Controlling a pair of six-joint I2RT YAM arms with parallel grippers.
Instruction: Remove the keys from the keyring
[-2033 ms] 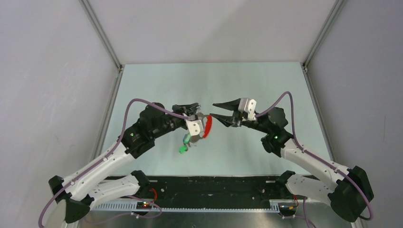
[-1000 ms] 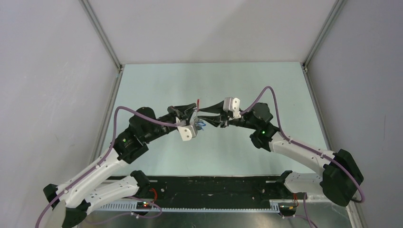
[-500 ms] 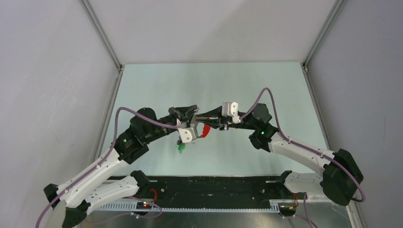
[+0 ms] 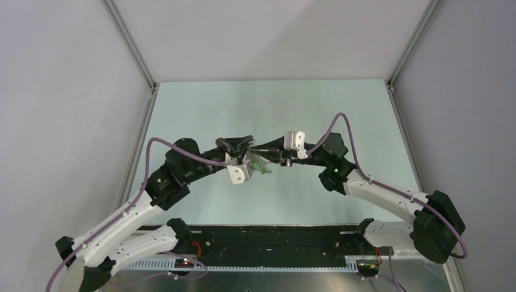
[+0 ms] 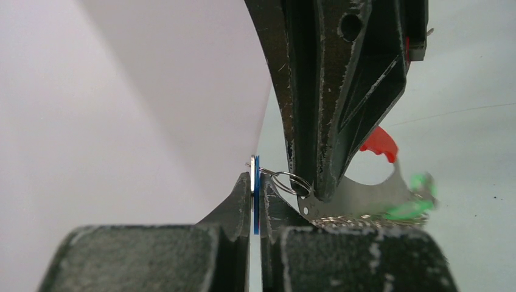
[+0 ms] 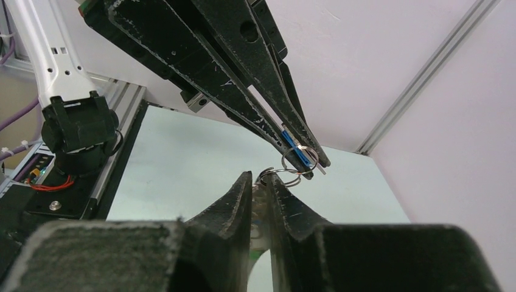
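My L claw (image 5: 255,188) clamps a blue-tag key (image 5: 256,210) & R claw (image 6: 260,182) pinches narrow on the keyring (image 5: 378,141), so opposing pulls can prob. work it off.

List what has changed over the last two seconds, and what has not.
The right gripper, which was open and well apart from the bunch, swung in leftward and closed on the keyring right beside the left gripper. The green-tagged keys, which hung below the bunch, swung up toward the right. Unchanged: the left gripper stays shut on the blue-tagged key.
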